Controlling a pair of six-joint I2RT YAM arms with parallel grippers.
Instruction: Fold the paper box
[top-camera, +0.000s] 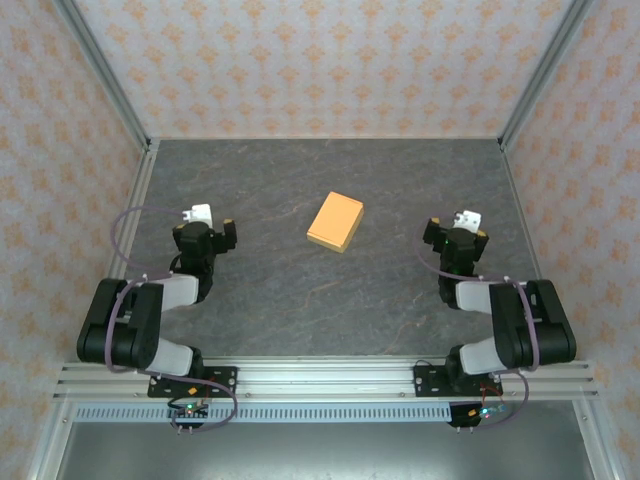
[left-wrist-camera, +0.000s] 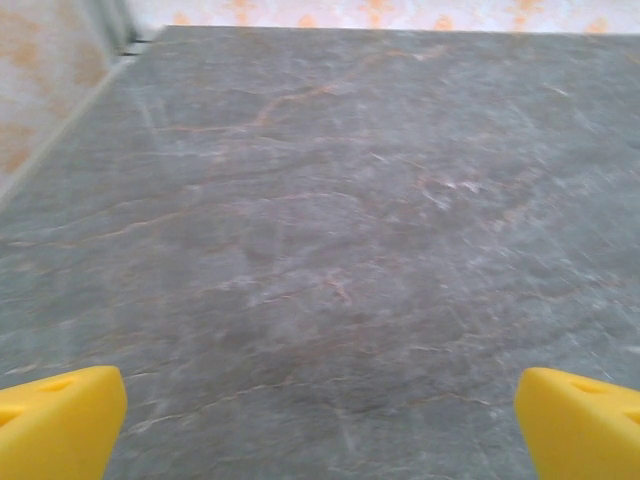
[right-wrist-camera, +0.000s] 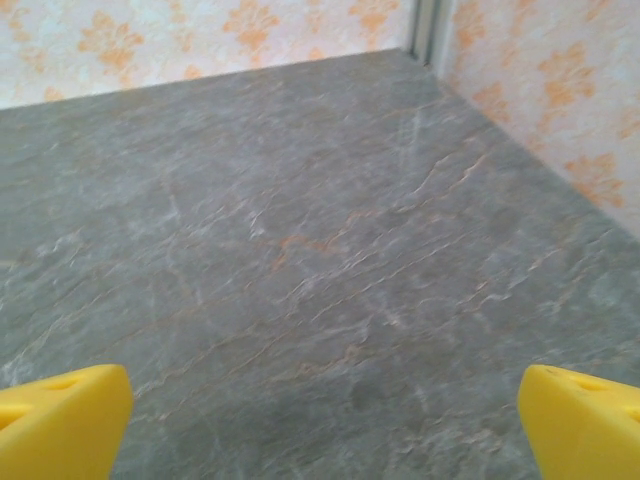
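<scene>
Grey marbled table (top-camera: 300, 290) inside orange-patterned walls (top-camera: 300, 60); paper box (top-camera: 336, 221) lies centrally

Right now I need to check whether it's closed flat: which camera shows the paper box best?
The top external view: the paper box lies whole and uncovered in the middle of the table. The two wrist cameras face other stretches of that grey table instead.
</scene>
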